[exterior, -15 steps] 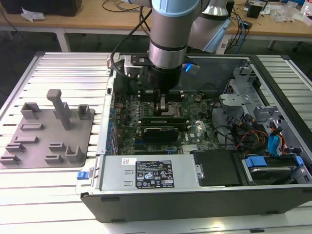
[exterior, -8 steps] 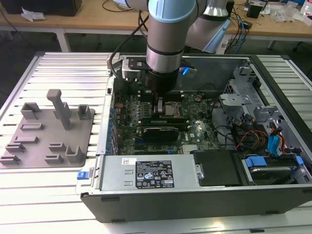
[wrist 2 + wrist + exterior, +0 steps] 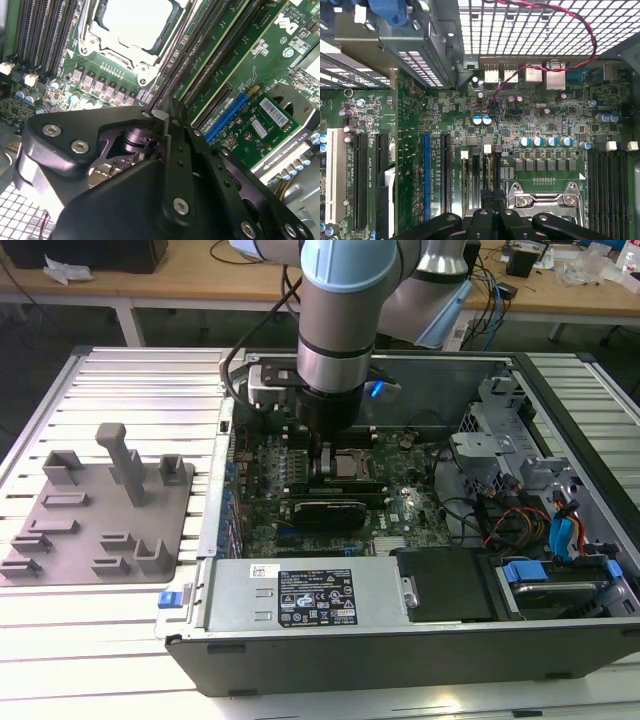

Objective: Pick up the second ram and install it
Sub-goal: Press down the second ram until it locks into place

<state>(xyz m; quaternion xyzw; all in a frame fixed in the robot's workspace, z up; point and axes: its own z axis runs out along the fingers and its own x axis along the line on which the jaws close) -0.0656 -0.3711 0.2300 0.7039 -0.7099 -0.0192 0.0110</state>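
Note:
My gripper (image 3: pixel 323 466) reaches down into the open computer case, right beside the CPU socket (image 3: pixel 352 462). Its fingers are drawn together on the second ram (image 3: pixel 345 483), a long narrow stick with dark chips lying along the memory slots just under the fingertips. In the first wrist view the gripper (image 3: pixel 493 199) pinches over a slot (image 3: pixel 490 175) next to the socket (image 3: pixel 545 205). In the second wrist view the black finger linkage (image 3: pixel 165 150) hides the stick, and the gripper (image 3: pixel 161 116) sits at the end of the long slots (image 3: pixel 200 55).
The grey fixture tray (image 3: pixel 100 510) lies on the slatted table at the exterior view's left, its holders bare. Inside the case are a black expansion card (image 3: pixel 322 512), the power supply (image 3: pixel 300 595) along the front, and drive cages with cables (image 3: pixel 540 520) at the right.

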